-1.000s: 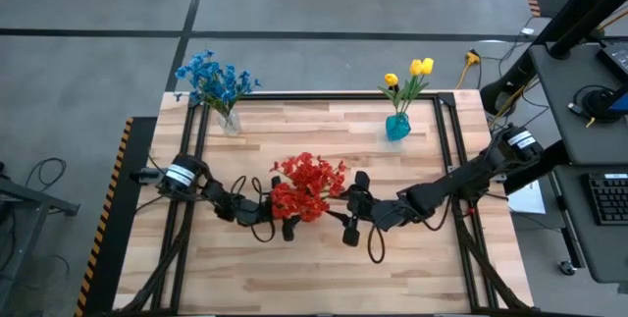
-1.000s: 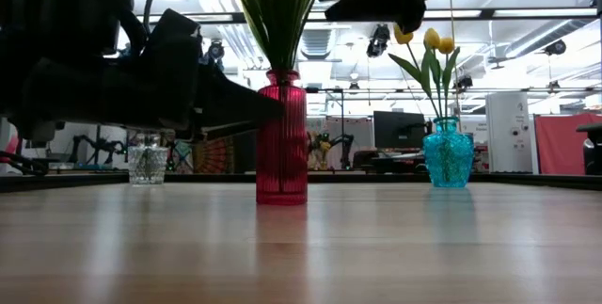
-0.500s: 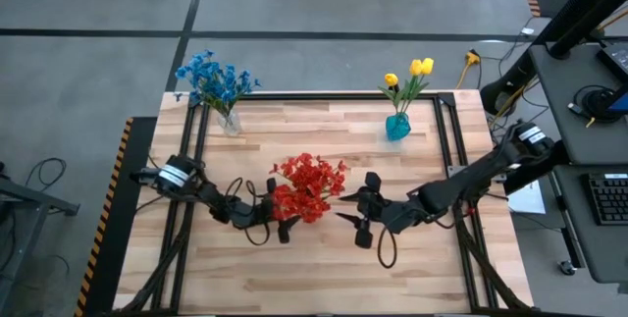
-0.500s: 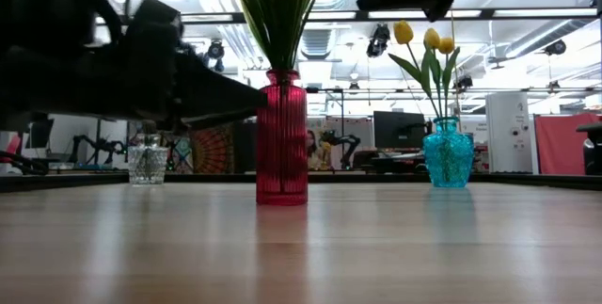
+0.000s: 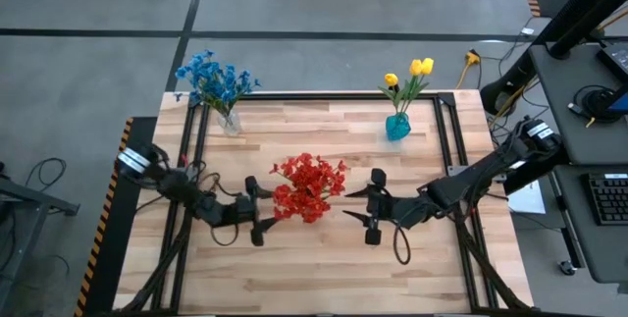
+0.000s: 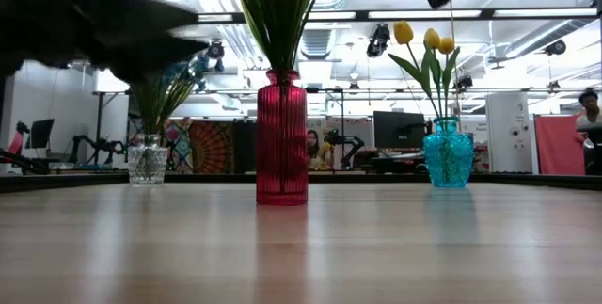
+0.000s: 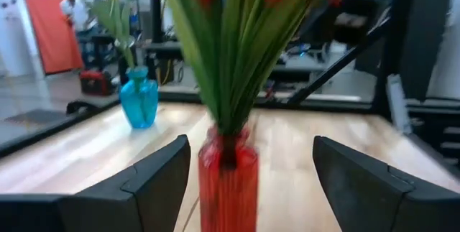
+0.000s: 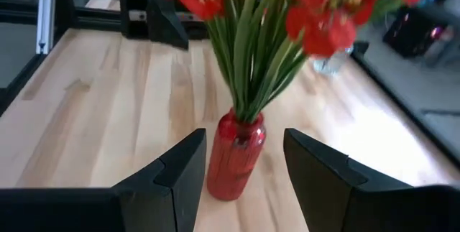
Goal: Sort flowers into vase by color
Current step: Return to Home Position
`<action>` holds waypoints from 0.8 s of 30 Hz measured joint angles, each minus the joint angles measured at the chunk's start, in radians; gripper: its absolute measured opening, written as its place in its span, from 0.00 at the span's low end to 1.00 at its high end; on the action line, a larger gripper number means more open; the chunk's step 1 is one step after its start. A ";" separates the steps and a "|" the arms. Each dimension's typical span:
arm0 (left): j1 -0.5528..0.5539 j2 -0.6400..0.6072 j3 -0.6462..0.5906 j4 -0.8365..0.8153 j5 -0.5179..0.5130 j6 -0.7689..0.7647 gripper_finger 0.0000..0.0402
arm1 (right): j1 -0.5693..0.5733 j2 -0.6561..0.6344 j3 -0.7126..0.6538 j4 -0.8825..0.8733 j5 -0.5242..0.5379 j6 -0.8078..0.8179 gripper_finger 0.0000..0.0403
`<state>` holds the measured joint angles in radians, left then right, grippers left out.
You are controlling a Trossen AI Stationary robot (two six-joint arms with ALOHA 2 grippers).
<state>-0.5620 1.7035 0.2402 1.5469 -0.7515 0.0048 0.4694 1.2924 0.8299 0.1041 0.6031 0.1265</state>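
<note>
Left jaws gape wide, empty, beside the red vase (image 6: 282, 139) mid-bench; right jaws are apart on its other side. Red flowers (image 5: 307, 187) stand in it, blue flowers (image 5: 214, 79) fill the clear vase (image 6: 148, 165) at the far-left corner, and yellow tulips (image 5: 410, 74) fill the blue vase (image 5: 397, 127) near the far-right corner.

Robotics lab hall — concrete floor (image 5: 294, 3), ceiling strip lights (image 6: 527, 12), monitor (image 6: 398, 130), keyboard (image 5: 610, 199) desk.

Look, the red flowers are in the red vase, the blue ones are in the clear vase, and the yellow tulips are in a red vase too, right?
The yellow tulips stand in a blue vase, not a red one, as the low view shows. The red flowers are in the red vase and the blue flowers in the clear vase.
</note>
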 joint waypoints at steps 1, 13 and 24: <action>-0.008 -0.029 -0.007 -0.002 0.001 0.019 0.68 | 0.000 -0.009 -0.001 0.006 0.000 -0.027 0.45; -0.092 -0.483 0.079 -0.616 0.067 0.148 0.56 | 0.000 -0.072 -0.004 0.074 -0.001 -0.331 0.45; -0.232 -0.796 0.372 -1.632 0.082 -0.090 0.27 | 0.000 -0.055 -0.035 0.060 -0.001 -0.333 0.45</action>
<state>-0.7937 0.9077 0.6118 -0.0854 -0.6693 -0.0852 0.4690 1.2374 0.7947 0.1643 0.6022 -0.2068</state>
